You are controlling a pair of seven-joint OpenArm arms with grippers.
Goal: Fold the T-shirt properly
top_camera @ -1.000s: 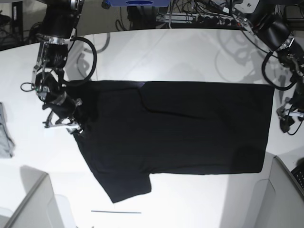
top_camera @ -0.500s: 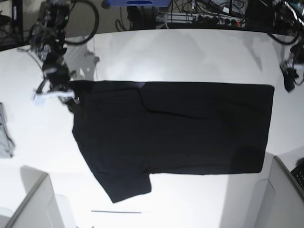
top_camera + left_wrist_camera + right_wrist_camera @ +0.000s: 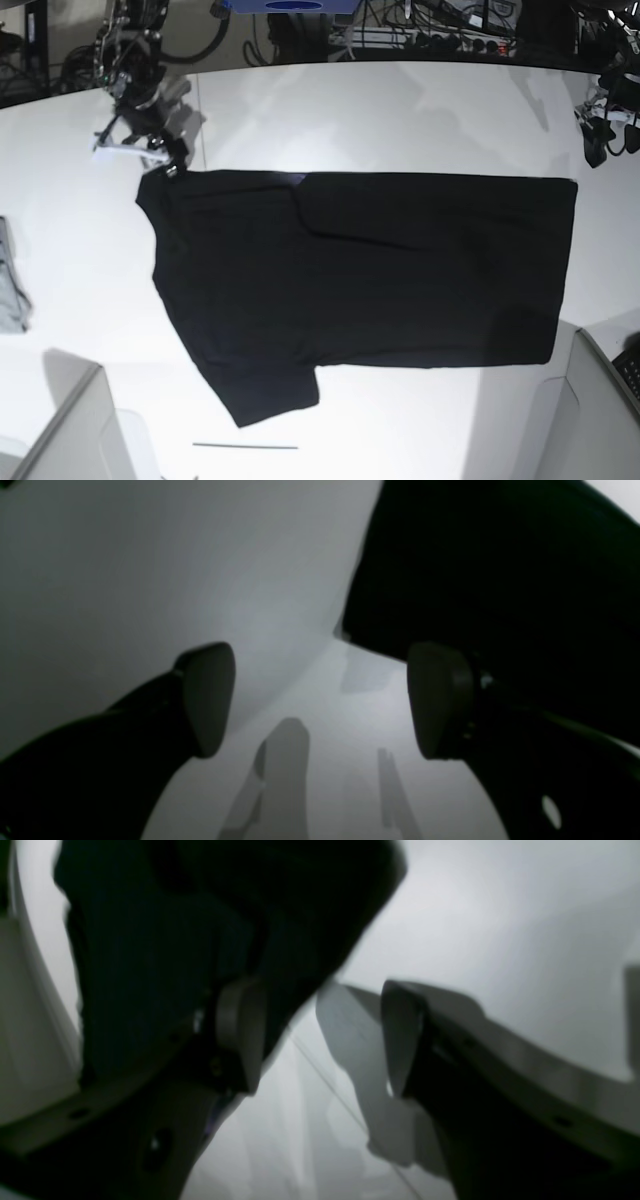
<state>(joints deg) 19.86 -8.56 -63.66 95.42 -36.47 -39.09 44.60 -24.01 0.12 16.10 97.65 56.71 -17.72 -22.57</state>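
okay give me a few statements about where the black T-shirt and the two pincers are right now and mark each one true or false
1. The T-shirt lies spread on the white table. True.
2. The left pincer is clamped on the shirt's hem. False: its jaws stand apart over bare table, with nothing between them.
3. The right pincer is at the shirt's far corner on the base view's left. True.
4. A grey cloth piece lies on top of the T-shirt. False: it lies at the table's edge, apart from the shirt.
5. One sleeve sticks out toward the near edge of the table. True.
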